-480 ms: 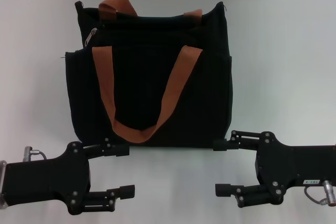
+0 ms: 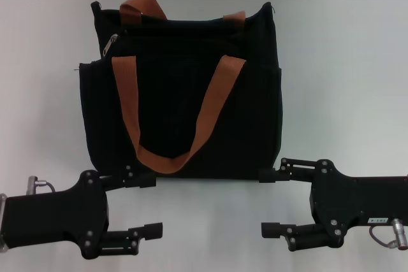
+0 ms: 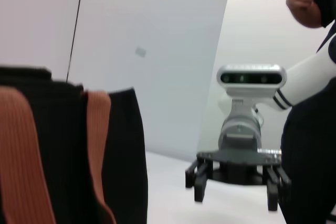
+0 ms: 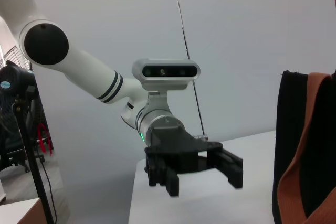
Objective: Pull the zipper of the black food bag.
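Left claw (image 2: 148, 204): I see it spread wide and empty, low at the near side of the bag (image 2: 185, 113), its far finger right at the bag's near edge.
Right claw (image 2: 273, 202): also spread, holding nothing, far finger by the bag's near right corner.
Zipper (image 2: 112, 41): on the bag's far upper-left edge, well beyond both claws and nearer the left one.
Strap (image 2: 171, 157): the orange loop hangs just past my left claw, between it and the zipper.
Snag risk: I judge a straight reach could catch the strap instead of the tab.
Slip risk: the tab is tiny, so a loose pinch may miss.
Drag risk: an unheld bag may slide with the pull.
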`<act>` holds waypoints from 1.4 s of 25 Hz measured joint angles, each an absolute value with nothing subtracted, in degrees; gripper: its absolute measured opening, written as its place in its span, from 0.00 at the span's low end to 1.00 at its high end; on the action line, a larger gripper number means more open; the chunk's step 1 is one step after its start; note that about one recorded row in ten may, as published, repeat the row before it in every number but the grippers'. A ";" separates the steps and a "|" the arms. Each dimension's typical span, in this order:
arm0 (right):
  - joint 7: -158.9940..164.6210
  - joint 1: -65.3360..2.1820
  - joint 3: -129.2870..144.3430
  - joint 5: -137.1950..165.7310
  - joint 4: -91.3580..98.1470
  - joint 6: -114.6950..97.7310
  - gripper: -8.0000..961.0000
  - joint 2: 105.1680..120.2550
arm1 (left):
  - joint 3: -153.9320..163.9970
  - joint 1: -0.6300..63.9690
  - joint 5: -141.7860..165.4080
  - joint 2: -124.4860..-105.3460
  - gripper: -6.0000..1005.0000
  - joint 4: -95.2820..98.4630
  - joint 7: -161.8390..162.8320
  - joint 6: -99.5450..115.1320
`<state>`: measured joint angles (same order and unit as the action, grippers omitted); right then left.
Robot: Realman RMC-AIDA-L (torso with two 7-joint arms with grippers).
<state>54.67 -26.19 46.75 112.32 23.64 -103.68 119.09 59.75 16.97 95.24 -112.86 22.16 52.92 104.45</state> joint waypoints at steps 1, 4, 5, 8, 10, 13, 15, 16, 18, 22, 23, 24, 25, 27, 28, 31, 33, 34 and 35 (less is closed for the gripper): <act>54.67 -26.19 46.73 112.32 23.64 -103.62 0.84 119.09 | 59.43 16.98 95.09 -112.95 0.78 22.16 52.62 104.76; 54.67 -26.19 46.59 112.32 23.64 -103.47 0.84 119.09 | 53.38 17.22 94.50 -114.61 0.78 22.29 48.90 107.80; 54.67 -26.19 46.59 112.32 23.64 -103.47 0.84 119.09 | 53.38 17.22 94.50 -114.61 0.78 22.29 48.90 107.80; 54.67 -26.15 46.38 112.30 23.64 -103.45 0.84 119.09 | 44.90 17.31 94.26 -116.48 0.78 22.03 44.62 112.36; 54.67 -26.06 46.31 112.28 23.64 -103.44 0.84 119.09 | 37.48 17.12 91.72 -117.88 0.78 21.48 43.05 114.55; 54.67 -25.92 46.31 112.21 23.64 -103.41 0.84 119.09 | 33.68 16.82 87.27 -118.43 0.78 19.98 42.94 114.85; 54.67 -25.79 46.31 112.16 23.64 -103.52 0.84 119.09 | 29.82 16.73 79.74 -118.16 0.78 15.54 43.10 113.90; 54.67 -25.79 46.32 112.16 23.64 -103.58 0.84 119.09 | 28.93 16.76 78.75 -118.09 0.78 14.92 43.18 113.22; 54.67 -25.77 46.32 112.16 23.64 -103.68 0.84 119.09 | 27.05 16.78 77.30 -118.02 0.78 14.19 43.30 111.37; 54.67 -25.68 46.31 112.21 23.64 -103.79 0.84 119.09 | 25.07 16.80 77.36 -116.82 0.78 15.36 44.02 99.32; 54.66 -25.66 46.32 112.21 23.64 -103.82 0.84 119.09 | 25.45 16.88 77.66 -116.27 0.78 15.54 44.20 97.03; 54.67 -25.64 46.32 112.21 23.64 -103.82 0.84 119.09 | 25.89 16.92 78.28 -115.77 0.78 15.58 44.36 95.12; 54.67 -25.64 46.32 112.21 23.64 -103.82 0.84 119.09 | 26.49 16.96 79.37 -115.15 0.78 15.64 44.39 93.61; 54.67 -25.57 46.32 112.16 23.64 -103.82 0.84 119.09 | 27.40 17.00 81.88 -114.26 0.78 16.06 44.41 92.59; 54.67 -25.54 46.31 112.10 23.64 -103.82 0.84 119.09 | 28.00 17.03 83.80 -113.94 0.78 16.70 44.43 92.65; 54.88 -25.49 46.32 111.94 23.64 -103.81 0.84 119.09 | 29.72 17.19 88.88 -113.87 0.78 19.89 44.49 93.15; 54.95 -25.43 46.28 111.89 23.64 -103.82 0.84 119.09 | 29.72 17.19 88.88 -113.87 0.78 19.89 44.49 93.15; 54.97 -25.30 46.23 111.86 23.64 -103.83 0.84 119.09 | 29.72 17.19 88.88 -113.87 0.78 19.89 44.49 93.15; 54.97 -25.30 46.23 111.86 23.64 -103.83 0.84 119.09 | 30.12 18.39 92.94 -114.20 0.78 22.01 44.49 92.93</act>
<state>54.97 -25.30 46.23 111.87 23.64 -103.83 119.09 30.13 18.39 92.94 -114.20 22.01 44.49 92.93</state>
